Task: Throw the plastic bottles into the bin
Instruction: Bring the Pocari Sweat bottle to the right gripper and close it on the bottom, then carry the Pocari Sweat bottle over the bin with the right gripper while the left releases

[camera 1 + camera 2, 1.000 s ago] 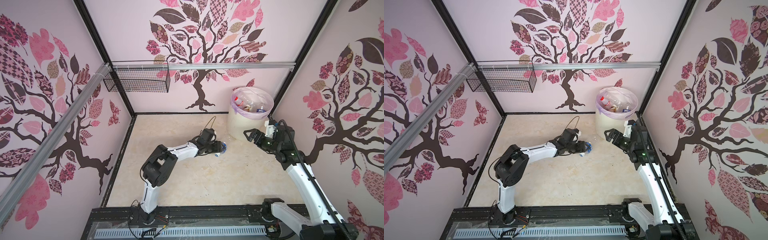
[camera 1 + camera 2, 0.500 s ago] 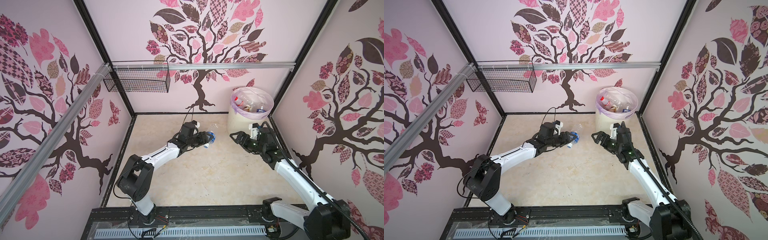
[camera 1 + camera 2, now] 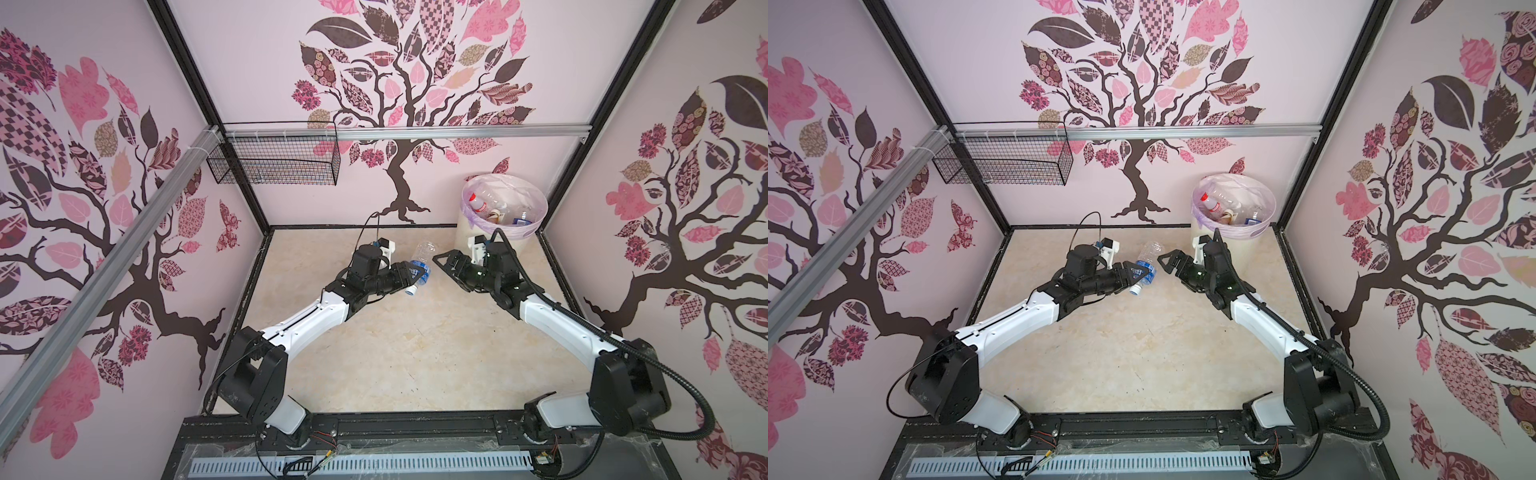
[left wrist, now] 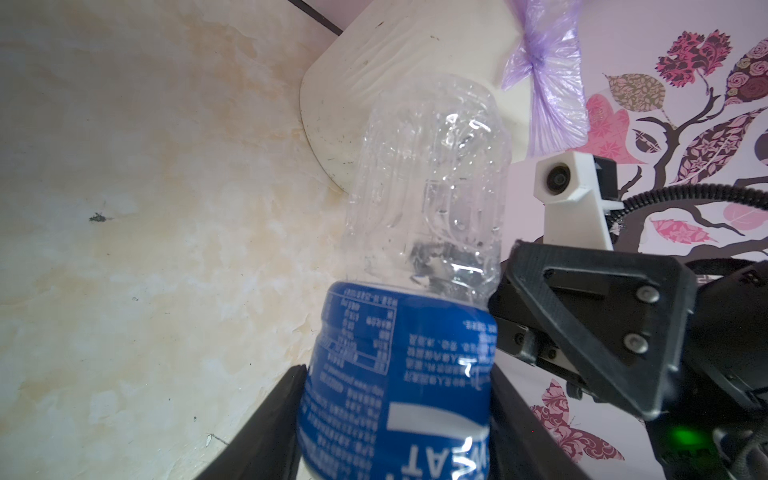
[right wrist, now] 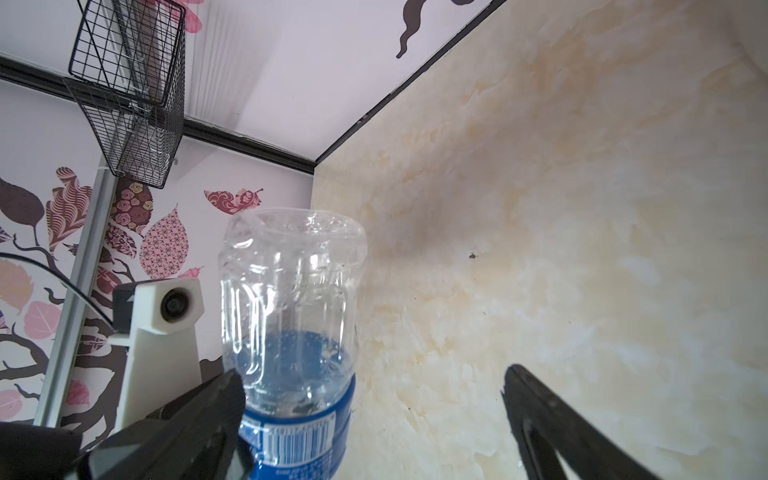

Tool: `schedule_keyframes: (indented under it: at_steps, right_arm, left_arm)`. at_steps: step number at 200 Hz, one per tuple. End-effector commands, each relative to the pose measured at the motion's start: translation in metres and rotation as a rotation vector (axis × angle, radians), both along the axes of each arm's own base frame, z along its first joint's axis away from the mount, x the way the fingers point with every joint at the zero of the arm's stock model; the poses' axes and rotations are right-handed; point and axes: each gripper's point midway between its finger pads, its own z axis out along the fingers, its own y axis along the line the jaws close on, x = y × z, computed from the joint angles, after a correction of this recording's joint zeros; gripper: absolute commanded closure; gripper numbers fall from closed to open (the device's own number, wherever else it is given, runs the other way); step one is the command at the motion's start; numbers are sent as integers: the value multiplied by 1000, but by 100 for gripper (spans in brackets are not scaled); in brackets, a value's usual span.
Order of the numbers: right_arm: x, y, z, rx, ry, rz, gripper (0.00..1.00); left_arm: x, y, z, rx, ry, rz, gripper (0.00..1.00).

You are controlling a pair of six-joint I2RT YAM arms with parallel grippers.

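between half-closed left fingers (image 4: 266, 432), bottle (image 4: 407, 332)

Left gripper (image 3: 417, 275) shifted bottle (image 3: 424, 254) up-left in frame, base now tilted upward. Right gripper (image 3: 439, 261) swung left from right side, now just beside bottle.

The 2 arms reach inward, left gripper (image 3: 417, 275) clamped on a bottle (image 3: 424, 252), right gripper (image 3: 445, 266) facing it, jaws wide.
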Motion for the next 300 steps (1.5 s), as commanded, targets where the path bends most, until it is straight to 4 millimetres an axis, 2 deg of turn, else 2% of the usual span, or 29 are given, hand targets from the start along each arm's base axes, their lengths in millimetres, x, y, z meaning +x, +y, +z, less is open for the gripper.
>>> schedule_keyframes:
  at_steps: [1, 36, 86, 134, 151, 185, 202, 233, 249, 262, 278, 300]
  right_arm:
    - [10, 19, 18, 38, -46, 25, 2]
    - [19, 29, 19, 82, -49, 27, 7]
    - [35, 48, 30, 128, -52, 46, 22]
    - [37, 68, 26, 140, -40, 76, 24]
    - [38, 67, 25, 135, -44, 64, 30]
    - [42, 63, 34, 83, -73, 50, 41]
    - [50, 58, 48, 37, -104, 38, 47]
    - [69, 34, 78, -6, -146, 8, 47]
    - [81, 10, 106, -32, -192, -25, 47]
    - [90, -17, 134, -41, -232, -69, 47]
    - [98, -60, 174, -62, -290, -143, 47]
    - [97, -124, 239, -97, -397, -270, 47]
  left_arm:
    - [-6, 2, 1, -9, -2, -7, 41]
    - [-7, 0, 5, -18, -2, -19, 41]
    - [-8, -1, 8, -34, 4, -23, 40]
    - [-7, -2, 16, -41, -16, -26, 39]
    - [-6, -2, 18, -43, -19, -26, 38]
    - [-8, -1, 21, -32, -22, -32, 26]
    - [-10, 3, 25, -23, -31, -21, 20]
    - [-17, 13, 36, 5, -61, -2, 6]
    - [-20, 20, 48, 16, -92, 12, 2]
    - [-20, 22, 60, 21, -122, 13, 2]
    - [-19, 21, 80, 21, -165, 6, 2]
    - [-15, 18, 104, 10, -217, -1, 2]
